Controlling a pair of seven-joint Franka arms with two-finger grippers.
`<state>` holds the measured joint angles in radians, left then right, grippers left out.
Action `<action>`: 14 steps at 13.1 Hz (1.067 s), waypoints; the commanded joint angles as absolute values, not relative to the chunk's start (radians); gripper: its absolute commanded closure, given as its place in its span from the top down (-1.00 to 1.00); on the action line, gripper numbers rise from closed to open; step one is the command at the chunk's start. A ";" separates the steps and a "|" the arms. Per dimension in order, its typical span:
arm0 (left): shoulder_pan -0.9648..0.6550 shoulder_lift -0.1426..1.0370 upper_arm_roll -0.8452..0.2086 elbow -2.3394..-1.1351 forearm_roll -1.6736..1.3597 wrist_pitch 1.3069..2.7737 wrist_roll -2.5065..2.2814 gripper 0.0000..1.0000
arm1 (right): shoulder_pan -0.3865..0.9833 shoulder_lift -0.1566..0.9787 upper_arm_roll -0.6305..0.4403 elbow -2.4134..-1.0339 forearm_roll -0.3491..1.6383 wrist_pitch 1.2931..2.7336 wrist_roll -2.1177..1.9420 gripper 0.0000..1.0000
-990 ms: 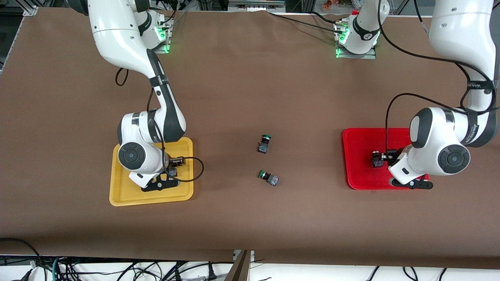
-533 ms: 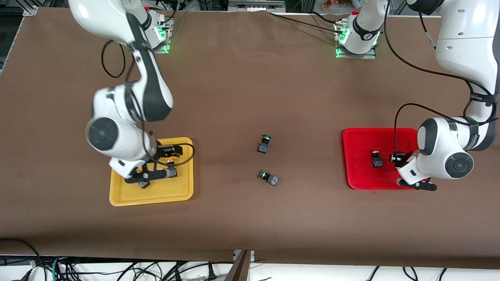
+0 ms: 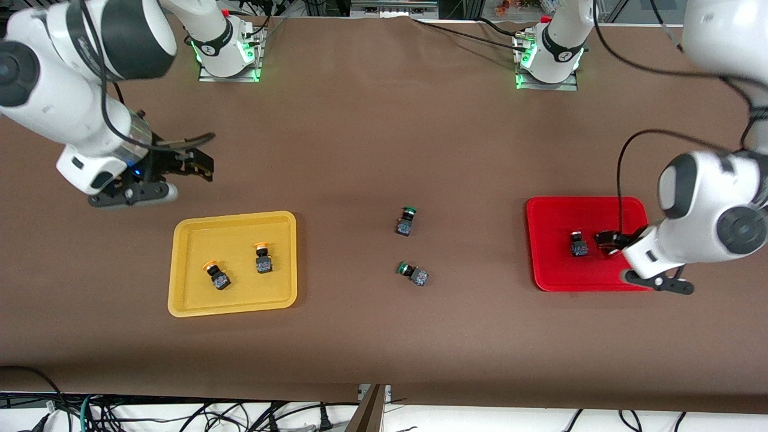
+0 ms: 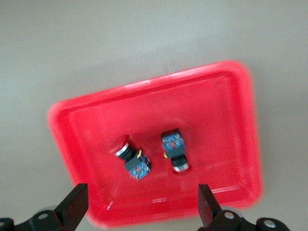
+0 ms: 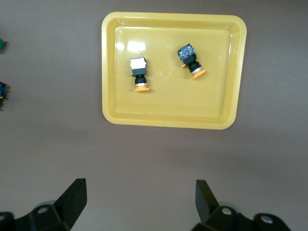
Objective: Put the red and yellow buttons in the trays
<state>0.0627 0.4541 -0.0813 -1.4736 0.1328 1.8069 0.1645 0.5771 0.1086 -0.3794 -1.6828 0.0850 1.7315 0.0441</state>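
Two yellow buttons (image 3: 218,276) (image 3: 263,259) lie in the yellow tray (image 3: 192,300). They also show in the right wrist view (image 5: 139,73) (image 5: 191,59), in that tray (image 5: 168,108). Two red buttons (image 4: 132,161) (image 4: 174,151) lie in the red tray (image 4: 216,110). The front view shows one red button (image 3: 578,246) in the red tray (image 3: 552,216); the left arm's wrist hides the other. My right gripper (image 3: 129,193) (image 5: 139,204) is open and empty, up over bare table beside the yellow tray. My left gripper (image 3: 657,281) (image 4: 139,211) is open and empty over the red tray.
Two green-capped buttons (image 3: 407,221) (image 3: 413,272) lie on the brown table between the trays, one nearer to the front camera than the other. Both of them show at the edge of the right wrist view (image 5: 2,89). The arm bases stand along the table's back edge.
Both grippers have risen from their trays, open and empty. The right one moved off the yellow tray toward the right arm's end of the table. The left one is still over the red tray.
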 commanded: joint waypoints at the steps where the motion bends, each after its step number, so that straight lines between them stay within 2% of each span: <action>1: 0.058 0.411 -0.090 -1.326 0.143 1.650 0.170 1.00 | 0.513 0.077 -0.316 -1.680 0.031 1.678 0.045 1.00; 3: 0.058 0.394 -0.091 -1.196 0.141 1.478 0.158 1.00 | 0.375 0.072 -0.188 -1.655 0.023 1.661 0.023 1.00; 4: 0.061 0.391 -0.089 -1.157 0.143 1.441 0.155 1.00 | 0.339 0.068 -0.163 -1.654 0.021 1.661 -0.009 1.00; 6: 0.060 0.371 -0.086 -1.160 0.141 1.413 0.100 1.00 | 0.302 0.060 -0.143 -1.652 0.023 1.661 -0.021 1.00; 7: 0.066 0.348 -0.080 -1.193 0.102 1.433 0.034 1.00 | 0.272 0.061 -0.120 -1.641 0.025 1.660 -0.023 1.00; 8: 0.063 0.274 -0.069 -1.306 0.022 1.497 0.000 1.00 | 0.231 0.063 -0.083 -1.638 0.023 1.658 -0.020 1.00; 9: 0.063 0.168 -0.061 -1.454 0.015 1.643 -0.002 1.00 | 0.201 0.061 -0.051 -1.637 0.021 1.648 -0.023 1.00; 10: 0.064 0.064 -0.061 -1.623 0.015 1.783 0.006 1.00 | 0.198 0.061 -0.048 -1.632 0.021 1.634 -0.023 1.00; 11: 0.063 -0.005 -0.061 -1.719 0.015 1.845 0.008 1.00 | 0.198 0.063 -0.049 -1.622 0.021 1.632 -0.025 1.00; 14: 0.066 0.023 -0.064 -1.692 0.006 1.789 0.006 1.00 | 0.201 0.063 -0.048 -1.618 0.021 1.631 -0.026 1.00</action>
<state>0.0643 0.0481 -0.0695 -1.6488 0.0271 1.7842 0.0098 0.2225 0.0711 -0.0701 -1.6320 0.0352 1.6560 -0.0127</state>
